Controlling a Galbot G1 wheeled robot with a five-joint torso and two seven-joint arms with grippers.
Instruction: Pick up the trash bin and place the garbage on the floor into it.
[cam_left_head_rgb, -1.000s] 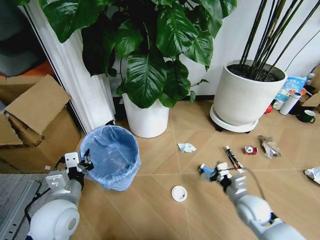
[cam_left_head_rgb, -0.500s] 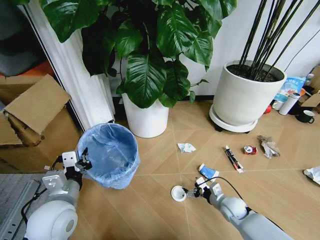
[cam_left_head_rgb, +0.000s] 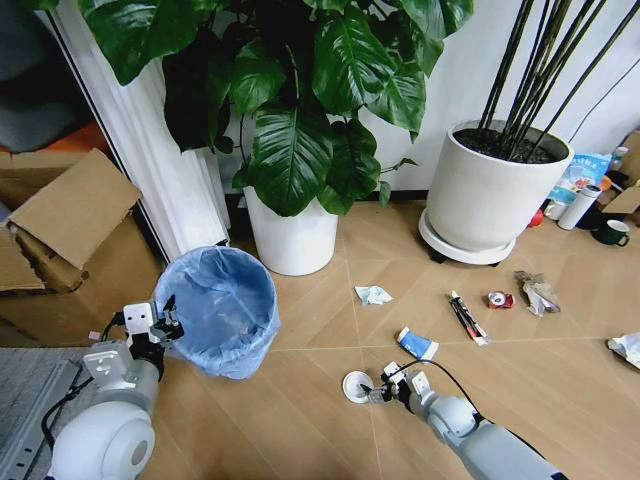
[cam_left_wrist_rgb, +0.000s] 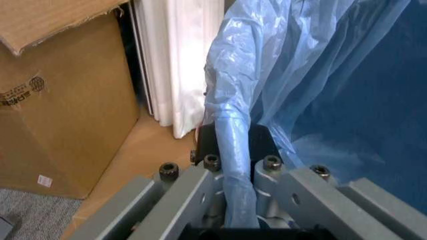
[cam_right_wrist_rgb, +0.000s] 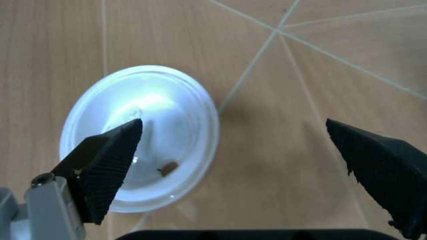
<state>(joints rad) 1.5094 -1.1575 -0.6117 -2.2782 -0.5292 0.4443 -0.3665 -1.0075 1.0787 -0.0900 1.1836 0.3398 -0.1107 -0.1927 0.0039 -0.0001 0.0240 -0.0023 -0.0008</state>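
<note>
Trash bin with blue liner hangs off the floor, its rim clamped by the left pincer.
Right pincer hangs spread wide over one white disc (a lid, seemingly); two white plant pots stand behind.
</note>
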